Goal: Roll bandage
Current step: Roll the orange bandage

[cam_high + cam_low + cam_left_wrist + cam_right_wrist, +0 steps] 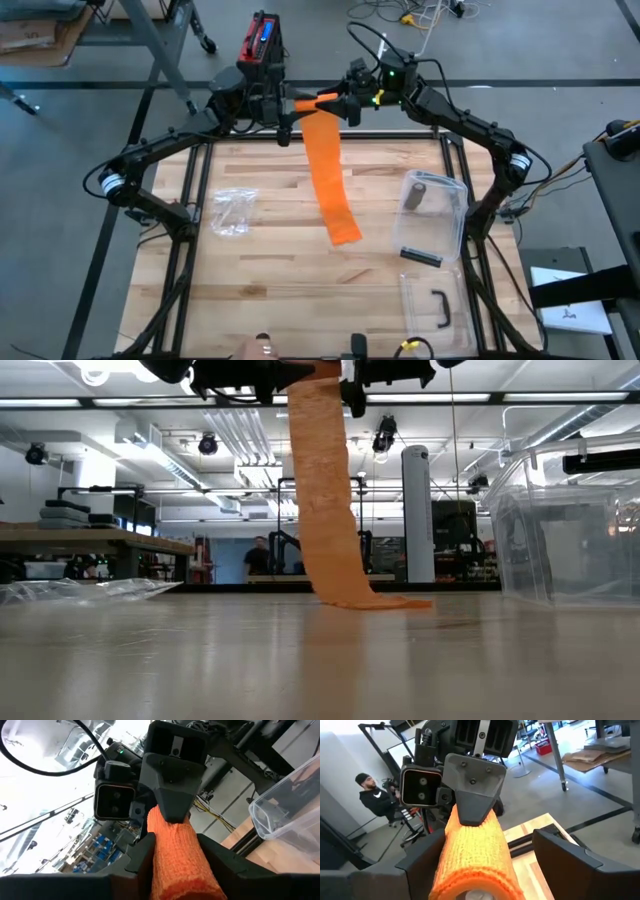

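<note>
- The orange bandage (328, 178) is held up in the air over the far edge of the table (300, 290), with its rolled end pinched between the two arms and the loose tail hanging down.
- From the low view, that tail (325, 500) drops nearly straight down and the last bit folds flat onto the table top.
- Left gripper (283, 107) is on the left end of the roll, fingers closed in snug on it. In the left wrist view the orange roll (177, 855) sits right between the two dark fingers (137, 862).
- Right gripper (340, 100) meets the roll from the other end. Its fingers (570, 857) stand fairly wide around the roll (472, 852); one side looks to have a gap, so I can't say for sure it's actually clamping.
- A clear plastic bin (437, 215) sits on the table to the right of the bandage tail, well apart from it, with a grey cylinder-ish thing (416, 192) inside.
- A flat clear lid (432, 300) with a dark handle lies on the table, on the near side of the bin.
- A crumpled clear plastic bag (232, 211) lies on the table to the left of the bandage tail.
- A person (375, 795) in dark clothes is sitting in the room behind the table.
</note>
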Robot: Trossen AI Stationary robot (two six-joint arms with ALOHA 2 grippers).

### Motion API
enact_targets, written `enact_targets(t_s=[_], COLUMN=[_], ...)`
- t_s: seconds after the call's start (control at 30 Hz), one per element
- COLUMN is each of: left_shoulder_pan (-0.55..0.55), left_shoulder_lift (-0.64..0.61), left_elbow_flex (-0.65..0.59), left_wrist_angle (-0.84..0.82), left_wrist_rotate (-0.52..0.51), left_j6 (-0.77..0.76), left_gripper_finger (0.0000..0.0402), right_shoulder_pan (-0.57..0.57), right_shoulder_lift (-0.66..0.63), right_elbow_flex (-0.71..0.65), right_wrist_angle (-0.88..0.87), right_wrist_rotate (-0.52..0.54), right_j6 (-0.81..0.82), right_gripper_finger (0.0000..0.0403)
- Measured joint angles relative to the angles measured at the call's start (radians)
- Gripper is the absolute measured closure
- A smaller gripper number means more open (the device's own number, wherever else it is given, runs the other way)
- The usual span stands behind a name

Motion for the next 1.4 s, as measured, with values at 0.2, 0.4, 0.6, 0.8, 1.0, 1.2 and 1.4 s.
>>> enact_targets(t_s=[0.2,0.4,0.6,0.8,1.0,1.2,1.4], left_shoulder_pan=[0.000,0.000,0.000,0.000,-0.003,-0.005,-0.004], left_shoulder_lift=[0.000,0.000,0.003,0.003,0.009,0.016,0.017], left_elbow_flex=[0.000,0.000,0.000,0.000,0.000,0.000,0.000], left_wrist_angle=[0.003,0.006,0.005,0.002,0.001,0.002,0.001], left_wrist_rotate=[0.000,0.000,-0.025,-0.061,-0.056,-0.051,-0.051], left_j6=[0.001,0.090,0.106,0.107,0.135,0.138,0.137], left_gripper_finger=[0.0277,0.0277,0.0277,0.0277,0.0277,0.0277,0.0277], right_shoulder_pan=[-0.005,-0.007,-0.011,-0.013,-0.013,-0.013,-0.013], right_shoulder_lift=[0.000,0.006,0.013,0.019,0.019,0.019,0.019], right_elbow_flex=[0.004,0.006,0.006,0.006,0.006,0.005,0.005], right_wrist_angle=[0.001,0.002,0.002,0.010,0.031,0.025,0.025], right_wrist_rotate=[-0.027,-0.073,-0.081,-0.080,-0.080,-0.080,-0.079], right_j6=[-0.021,0.015,0.010,0.003,-0.001,-0.020,-0.079], right_gripper_finger=[0.0104,0.0071,0.0060,0.0077,0.0113,0.0148,0.0180])
